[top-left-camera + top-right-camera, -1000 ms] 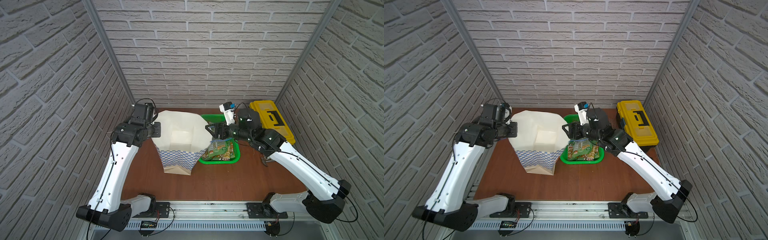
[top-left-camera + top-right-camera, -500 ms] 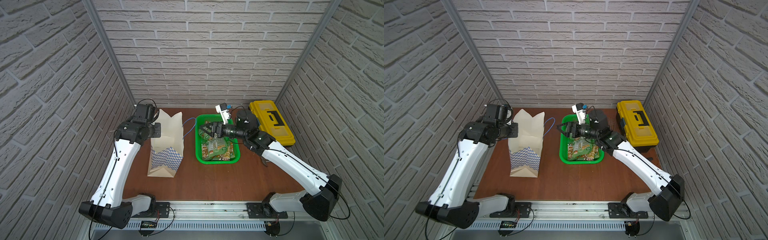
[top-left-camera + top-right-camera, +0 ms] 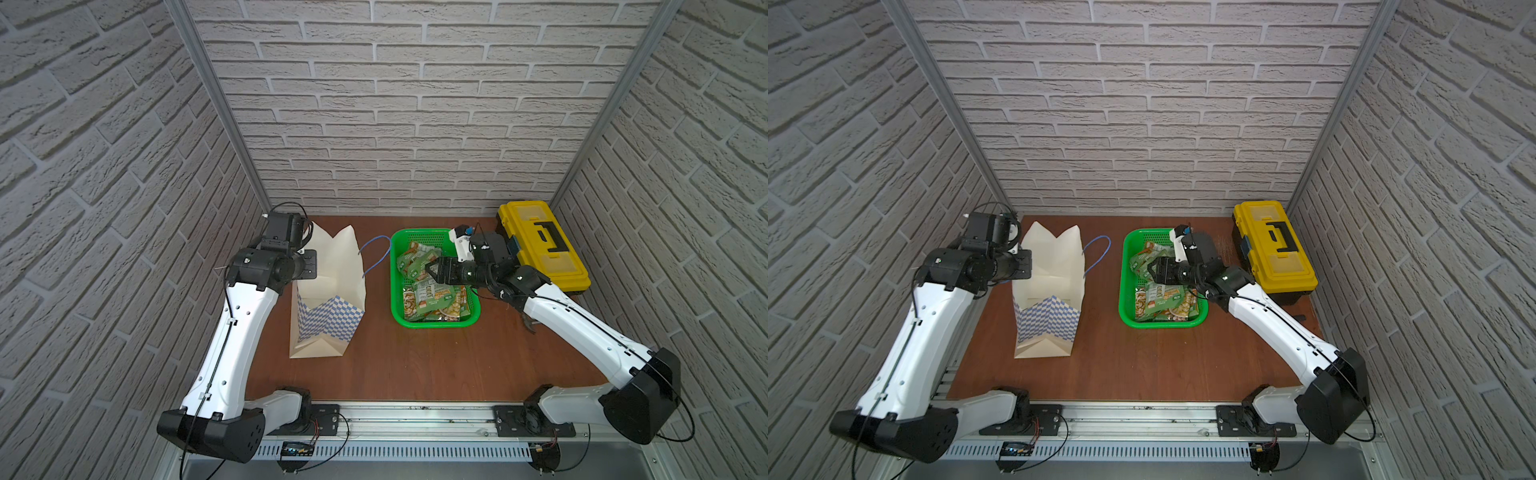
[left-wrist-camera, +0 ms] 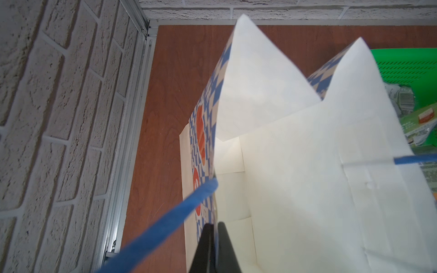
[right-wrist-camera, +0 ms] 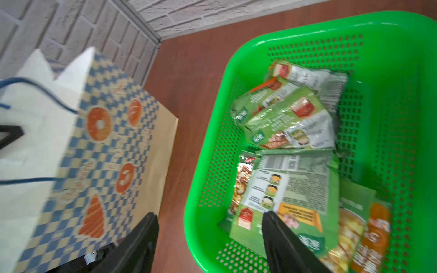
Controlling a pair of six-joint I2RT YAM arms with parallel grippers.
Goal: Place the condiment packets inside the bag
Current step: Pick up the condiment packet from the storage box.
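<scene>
I have the left gripper (image 4: 214, 228) clamped on the rim of the bag (image 3: 332, 266), upright on the counter (image 3: 415, 365). The right gripper (image 5: 210, 236) hangs jaws apart, holding nothing, over the condiment packets (image 3: 430, 293) piled in the green basket (image 3: 436, 325) beside the bag

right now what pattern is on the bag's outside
Blue-and-white check with orange motifs; bag shows best in right wrist view.
</scene>
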